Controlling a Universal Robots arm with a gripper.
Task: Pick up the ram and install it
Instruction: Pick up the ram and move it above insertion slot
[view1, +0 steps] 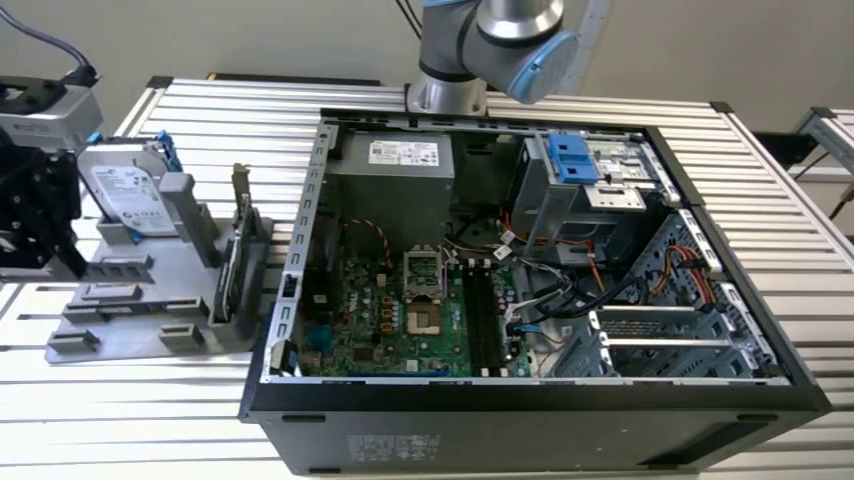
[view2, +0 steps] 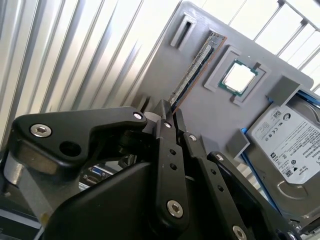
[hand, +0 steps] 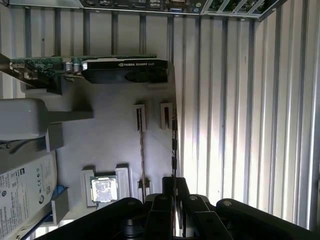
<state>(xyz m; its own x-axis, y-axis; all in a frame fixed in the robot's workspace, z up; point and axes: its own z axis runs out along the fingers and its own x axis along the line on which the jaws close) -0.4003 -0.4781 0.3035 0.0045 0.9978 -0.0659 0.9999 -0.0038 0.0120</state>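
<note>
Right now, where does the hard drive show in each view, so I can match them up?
Exterior view: the hard drive stands on the grey fixture plate, at the exterior view's left.
Second wrist view: hard drive near the processor.
First wrist view: hard drive near the processor.
Shared landmark: the grey fixture plate.

The table (view1: 134, 420) is ribbed bare metal with a bright sheen. The holder tray (view2: 200, 125) looks like smooth plastic, matt grey. The pincer (view2: 167, 107) is matt black with shiny steel screws. The hard drive (view2: 285, 145) is silvery metal under a white paper label, and the processor (view2: 239, 77) has a lid that gleams.
</note>
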